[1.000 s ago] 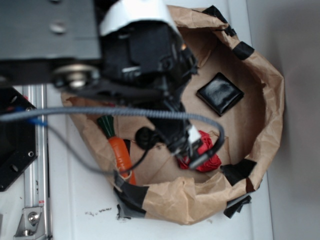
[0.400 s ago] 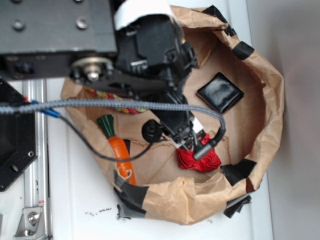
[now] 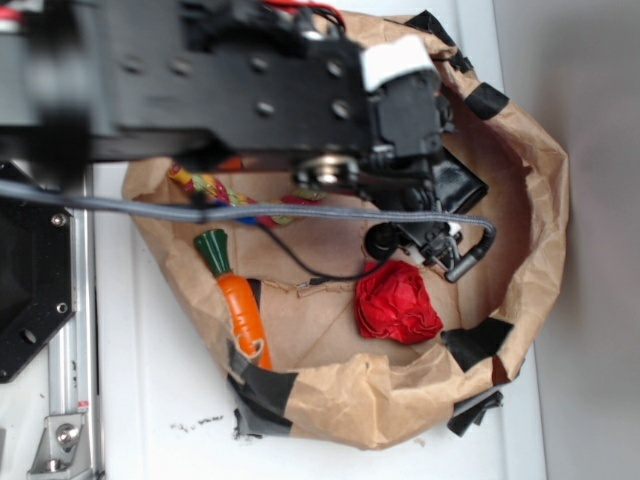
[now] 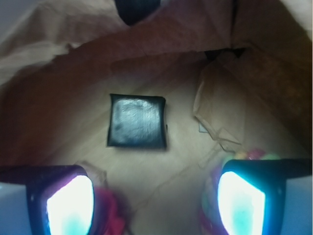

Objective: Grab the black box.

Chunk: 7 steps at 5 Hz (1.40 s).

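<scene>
- Inside the brown paper bag point(image 3: 520, 230), on its flat floor: the black box point(image 4: 137, 121), lying flat, glossy top up, nothing touching it.
- Wrist view: box sits ahead of the gripper point(image 4: 155, 196), slightly toward the left finger, well clear of both fingertips point(image 4: 68, 200).
- Jaws stand wide apart, nothing between them; the gap is wider than the box.
- Exterior view: arm and wrist cover most of the box; only one glossy corner point(image 3: 462, 184) shows past the wrist housing, toward the bag's right wall.
- Gripper point(image 3: 432, 243) in that view is blurred and mostly hidden under the arm; finger spread can't be read there, only from the wrist camera.
- Red paper ball point(image 3: 397, 303) sits on the bag floor just below the gripper, apart from the box. A red blur by the left finger in the wrist view is likely the same ball, too blurred to confirm.
- Toy carrot point(image 3: 240, 300), orange with green top, lies along the bag's left wall, well away from the box.
- Multicolour rope point(image 3: 205, 187) lies near the upper left of the bag, partly under the arm.
- Black tape patches point(image 3: 476, 342) hold the bag rim at several spots.
- Grey cable point(image 3: 300, 211) runs across the bag opening to the wrist.
- Bag sits on a white table point(image 3: 150, 400).
</scene>
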Each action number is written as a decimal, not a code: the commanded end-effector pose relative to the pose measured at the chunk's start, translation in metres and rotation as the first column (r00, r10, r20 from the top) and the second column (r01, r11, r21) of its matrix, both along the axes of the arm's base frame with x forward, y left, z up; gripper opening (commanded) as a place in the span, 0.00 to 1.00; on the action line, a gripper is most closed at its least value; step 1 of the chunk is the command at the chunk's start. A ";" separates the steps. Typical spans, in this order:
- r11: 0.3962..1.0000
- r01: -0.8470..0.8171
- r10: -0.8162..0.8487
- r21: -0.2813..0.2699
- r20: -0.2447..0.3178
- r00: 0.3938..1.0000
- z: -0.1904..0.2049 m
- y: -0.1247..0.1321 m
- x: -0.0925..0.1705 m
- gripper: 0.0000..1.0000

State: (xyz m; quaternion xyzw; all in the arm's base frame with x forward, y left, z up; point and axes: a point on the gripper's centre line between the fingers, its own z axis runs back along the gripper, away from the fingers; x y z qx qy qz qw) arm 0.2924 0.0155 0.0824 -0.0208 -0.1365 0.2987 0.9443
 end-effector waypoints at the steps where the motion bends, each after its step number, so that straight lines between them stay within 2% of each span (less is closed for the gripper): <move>1: 1.000 -0.031 0.031 0.003 0.070 0.997 0.002 0.025 0.015 1.00; 2: 0.995 -0.075 0.070 0.060 0.078 0.995 -0.003 0.026 0.027 1.00; 3: 0.994 -0.111 0.109 0.020 0.078 0.991 -0.018 0.027 0.042 1.00; 4: 0.997 -0.078 0.079 -0.015 0.065 0.995 -0.029 0.005 0.059 1.00; 5: 0.996 -0.027 0.030 -0.087 0.035 0.999 -0.037 -0.024 0.071 1.00; 6: 0.992 0.019 -0.017 -0.126 0.016 1.000 -0.037 -0.041 0.070 1.00; 7: 0.992 0.026 -0.027 -0.124 -0.008 1.000 -0.034 -0.050 0.058 0.00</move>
